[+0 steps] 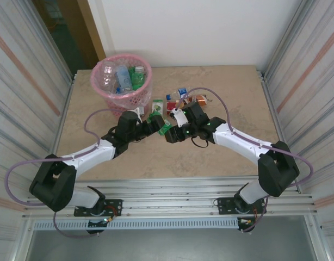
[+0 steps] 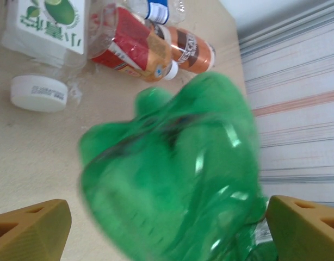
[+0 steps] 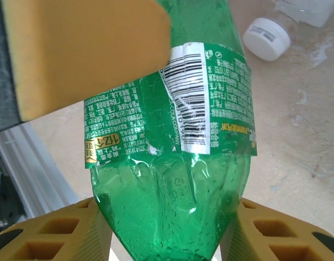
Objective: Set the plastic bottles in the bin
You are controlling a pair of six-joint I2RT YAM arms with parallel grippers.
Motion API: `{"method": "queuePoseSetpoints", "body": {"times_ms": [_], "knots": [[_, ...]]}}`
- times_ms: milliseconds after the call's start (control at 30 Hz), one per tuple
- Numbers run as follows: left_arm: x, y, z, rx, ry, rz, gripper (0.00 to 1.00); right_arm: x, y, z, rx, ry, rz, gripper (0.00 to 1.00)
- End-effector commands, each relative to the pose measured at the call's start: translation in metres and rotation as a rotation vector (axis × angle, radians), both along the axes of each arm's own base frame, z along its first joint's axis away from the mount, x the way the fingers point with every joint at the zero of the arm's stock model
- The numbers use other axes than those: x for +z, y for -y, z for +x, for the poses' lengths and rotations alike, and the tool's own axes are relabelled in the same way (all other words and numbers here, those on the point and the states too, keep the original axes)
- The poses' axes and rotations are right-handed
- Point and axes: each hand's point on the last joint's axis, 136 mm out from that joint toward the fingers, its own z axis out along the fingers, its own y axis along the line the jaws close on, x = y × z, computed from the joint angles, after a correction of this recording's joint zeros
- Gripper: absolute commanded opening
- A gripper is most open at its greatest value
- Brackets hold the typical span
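A crushed green plastic bottle hangs between both grippers above the table's middle. My right gripper is shut on its neck end, the fingers pressing both sides of the green bottle. My left gripper stands open around the other end of the green bottle, with a gap at its left finger. One left pad lies across the label. Loose bottles lie just beyond. The pink bin at the back left holds several bottles.
On the table beyond the grippers lie a red-labelled bottle, a brown bottle, a clear bottle with a white cap and a white-and-green label. Corrugated walls close both sides.
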Motion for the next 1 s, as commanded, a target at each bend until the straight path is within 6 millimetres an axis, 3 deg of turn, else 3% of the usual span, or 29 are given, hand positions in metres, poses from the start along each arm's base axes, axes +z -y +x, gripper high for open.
{"method": "queuePoseSetpoints", "body": {"times_ms": [0, 167, 467, 633, 967], "knots": [[0.019, 0.011, 0.005, -0.023, 0.05, -0.067, 0.88, 0.026, -0.009, -0.001, 0.016, 0.005, 0.088, 0.19], [0.019, 0.013, 0.006, -0.015, 0.043, -0.095, 0.79, 0.026, -0.014, -0.001, 0.024, -0.008, 0.109, 0.19], [0.028, 0.005, 0.002, 0.014, 0.055, -0.106, 0.41, 0.024, -0.016, 0.004, 0.006, -0.01, 0.108, 0.24], [0.046, -0.011, -0.005, 0.039, 0.098, -0.032, 0.27, 0.034, -0.008, 0.008, -0.028, 0.038, 0.087, 0.38], [0.121, -0.072, -0.019, 0.115, 0.172, 0.162, 0.23, 0.071, 0.021, 0.013, -0.114, 0.151, 0.069, 0.72]]}}
